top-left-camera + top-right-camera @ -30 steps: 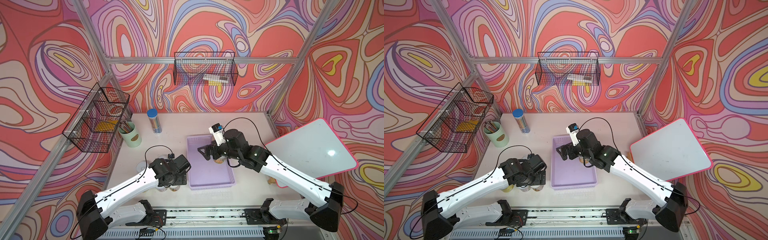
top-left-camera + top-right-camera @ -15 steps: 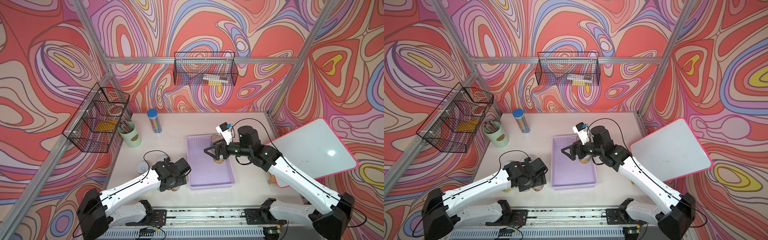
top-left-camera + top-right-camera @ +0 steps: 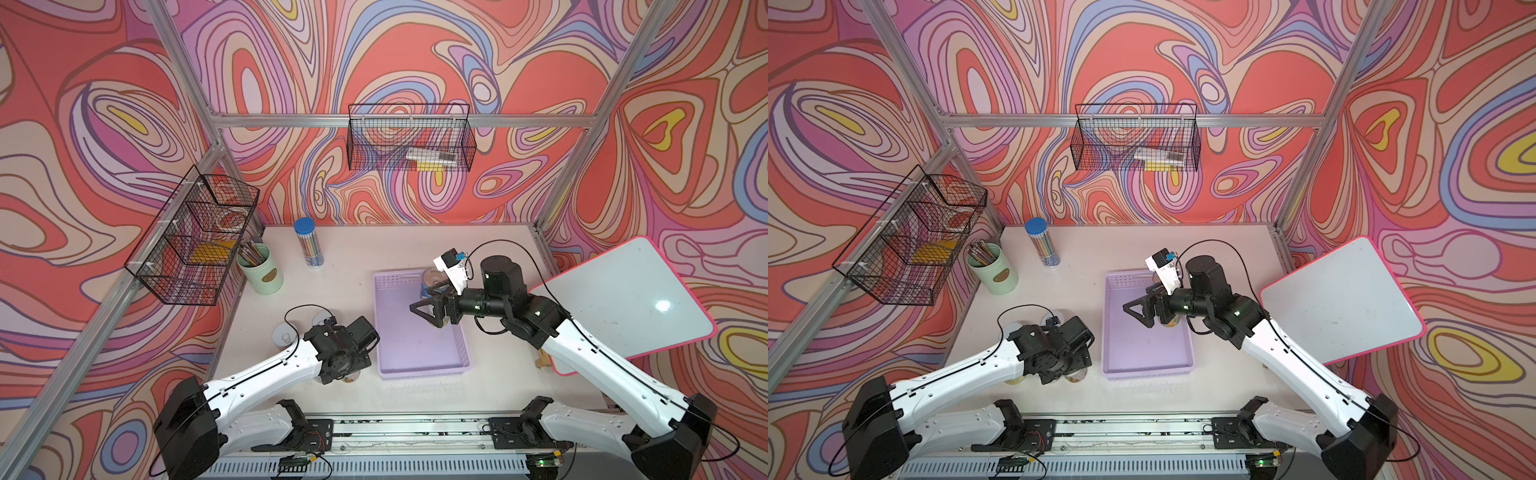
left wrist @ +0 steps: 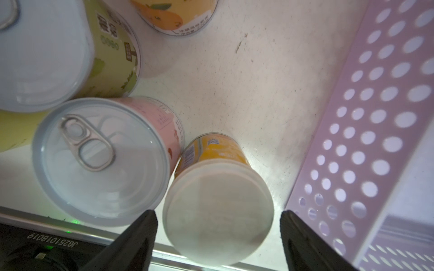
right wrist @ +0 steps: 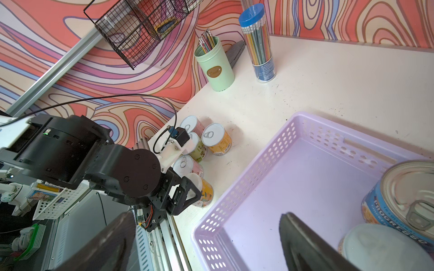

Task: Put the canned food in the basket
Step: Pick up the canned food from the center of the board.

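Swirled red-and-lilac walls ring a pale tabletop (image 3: 415,245), with the lilac slotted basket (image 3: 419,371) at its middle; two cans already stand along the basket's right wall, a wide blue-labelled Progresso can (image 5: 399,194) and a white-topped tin (image 5: 385,246) beside it; the right gripper (image 5: 206,217) hangs over the basket floor, jaws spread wide and empty. The remaining tins cluster on the table just left of the basket; the left gripper (image 4: 217,213) straddles a white-lidded orange-labelled tin (image 4: 217,199), jaws apart on either side, gripping nothing yet. That pick looks like the step in hand; a pink pull-tab can (image 4: 101,159) stands just beside the tin, so the finger (image 4: 138,234) on that side should slip into the narrow gap without nudging it; the grip should close low and centred, then lift straight up to clear the basket wall (image 4: 366,131).
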You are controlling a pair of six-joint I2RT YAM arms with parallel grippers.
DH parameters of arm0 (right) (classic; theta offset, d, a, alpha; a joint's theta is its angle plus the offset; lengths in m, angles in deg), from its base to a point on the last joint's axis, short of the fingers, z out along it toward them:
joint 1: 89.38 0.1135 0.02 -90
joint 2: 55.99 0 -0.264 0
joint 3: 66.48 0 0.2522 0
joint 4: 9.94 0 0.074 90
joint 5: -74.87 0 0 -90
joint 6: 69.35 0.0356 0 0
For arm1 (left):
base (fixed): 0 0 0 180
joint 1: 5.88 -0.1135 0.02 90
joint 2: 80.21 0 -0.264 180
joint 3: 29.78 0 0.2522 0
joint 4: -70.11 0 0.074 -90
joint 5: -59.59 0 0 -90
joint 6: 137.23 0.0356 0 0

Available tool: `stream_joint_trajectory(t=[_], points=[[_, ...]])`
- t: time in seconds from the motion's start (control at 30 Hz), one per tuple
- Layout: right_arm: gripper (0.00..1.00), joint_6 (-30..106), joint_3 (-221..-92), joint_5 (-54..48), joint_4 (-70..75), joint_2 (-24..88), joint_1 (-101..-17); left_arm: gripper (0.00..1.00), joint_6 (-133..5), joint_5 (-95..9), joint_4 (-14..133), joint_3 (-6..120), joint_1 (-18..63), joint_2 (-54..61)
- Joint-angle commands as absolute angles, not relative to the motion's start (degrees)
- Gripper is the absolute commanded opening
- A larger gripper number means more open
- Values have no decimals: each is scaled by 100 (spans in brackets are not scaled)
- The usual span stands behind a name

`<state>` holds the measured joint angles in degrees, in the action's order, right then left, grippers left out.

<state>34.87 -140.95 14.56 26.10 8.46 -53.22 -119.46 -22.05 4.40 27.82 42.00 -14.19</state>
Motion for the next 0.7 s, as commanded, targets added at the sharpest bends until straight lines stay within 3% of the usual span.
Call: stream_joint_trajectory(t=[0.0, 0.67], points=[[97, 3470, -14097, 1549, 2456, 905, -5325, 85, -11871, -2241, 592, 2621, 4050, -1358], [94, 3604, -13919, 1453, 2343, 952, -5326, 83, -11688, -2206, 406, 2755, 3979, -1331]])
